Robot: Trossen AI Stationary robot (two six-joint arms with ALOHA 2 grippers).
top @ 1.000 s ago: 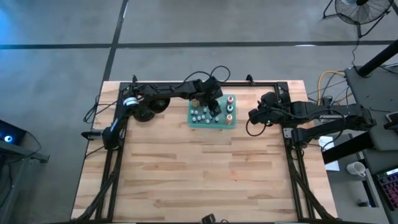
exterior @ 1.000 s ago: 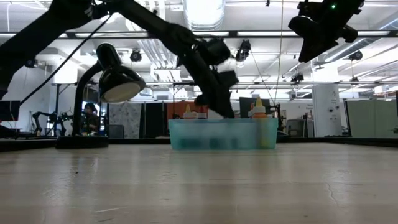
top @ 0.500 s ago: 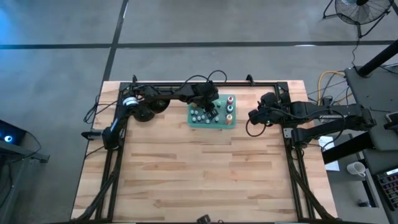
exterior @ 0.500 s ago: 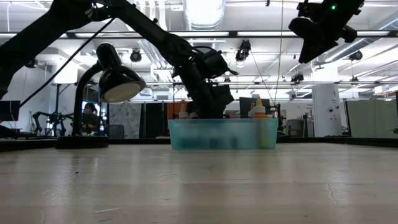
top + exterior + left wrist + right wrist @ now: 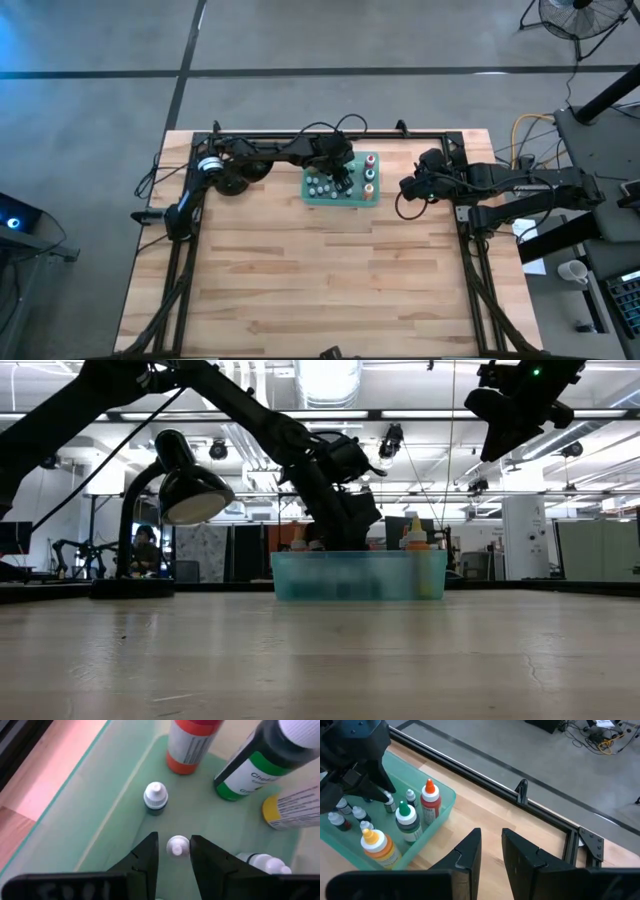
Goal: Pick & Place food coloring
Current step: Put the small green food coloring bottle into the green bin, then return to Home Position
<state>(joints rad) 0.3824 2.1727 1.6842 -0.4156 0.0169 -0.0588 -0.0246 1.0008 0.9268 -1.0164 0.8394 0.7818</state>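
At the table's far edge, the green tray holds the food coloring, with the left arm reaching into it from above and the right arm parked well apart at the table's right side. Within the tray, 5 larger bottles stand upright; the small white-capped ones stand among them. The left gripper points down over 1 small bottle, whose cap sits between the fingertips; the fingers stand slightly parted, with narrow gaps visible on both sides, so no grip shows. The bottle's long axis is vertical, at a slant to the gripper's approach. The right gripper is nearly closed and empty.
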